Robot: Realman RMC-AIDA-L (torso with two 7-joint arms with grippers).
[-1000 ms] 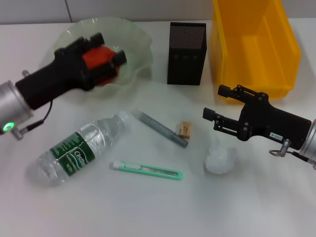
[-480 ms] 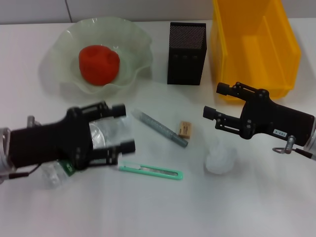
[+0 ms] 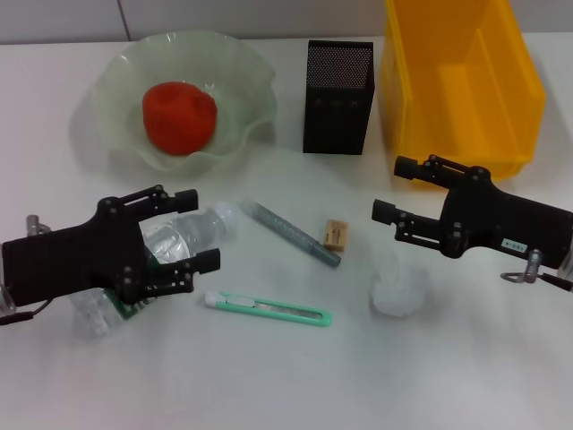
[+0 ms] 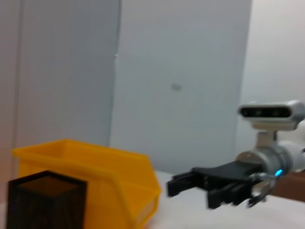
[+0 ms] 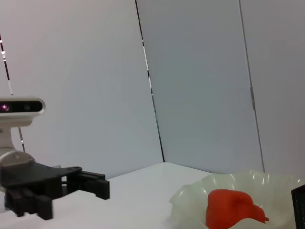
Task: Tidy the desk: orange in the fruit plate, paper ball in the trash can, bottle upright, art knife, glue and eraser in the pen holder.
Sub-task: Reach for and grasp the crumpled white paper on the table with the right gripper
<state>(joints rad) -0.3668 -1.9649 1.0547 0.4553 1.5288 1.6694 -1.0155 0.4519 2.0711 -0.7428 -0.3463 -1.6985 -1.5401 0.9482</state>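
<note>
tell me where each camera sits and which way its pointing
Head view: on the robot's head, looking down at the desk; both arms show, left pincer open over the bottle, right pincer open above the paper ball.
Left wrist view: on the left arm, facing across to the yellow bin and right pincer.
Right wrist view: facing the fruit plate, orange and left pincer.
Shared: head and right wrist views both show the orange.

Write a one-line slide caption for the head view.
Orange in the fruit plate; left tool open over the lying bottle, right tool open above the paper ball.
</note>
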